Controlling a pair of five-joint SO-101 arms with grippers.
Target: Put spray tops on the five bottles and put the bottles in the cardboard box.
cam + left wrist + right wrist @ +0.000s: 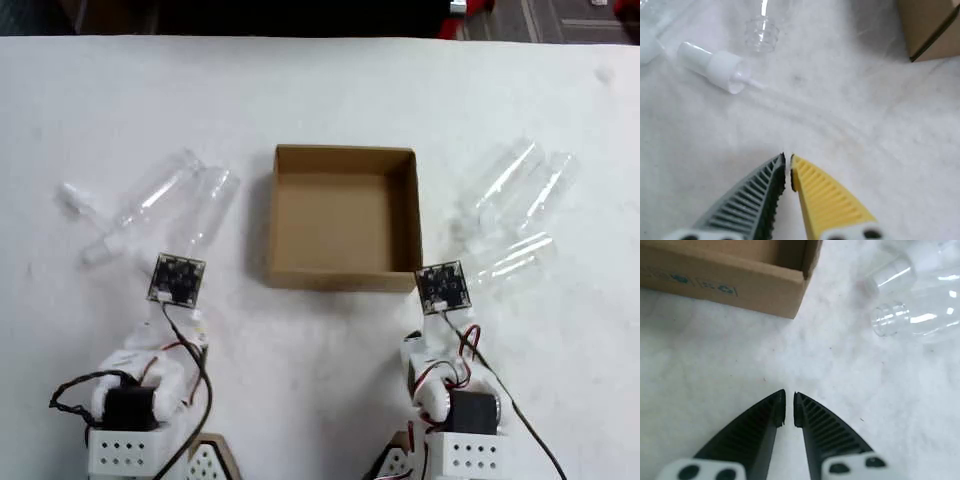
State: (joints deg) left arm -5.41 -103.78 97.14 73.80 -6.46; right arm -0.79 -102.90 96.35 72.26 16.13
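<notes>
The left end effector and right end effector are pinched together, empty. The bottles lie at 9 and 3 o'clock of the box. The left should open, then straddle the spray top squarely.

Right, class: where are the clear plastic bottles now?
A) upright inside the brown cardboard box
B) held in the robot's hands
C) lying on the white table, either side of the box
C: the clear plastic bottles lie on their sides on the white table, in groups to both sides of the brown cardboard box.
</notes>
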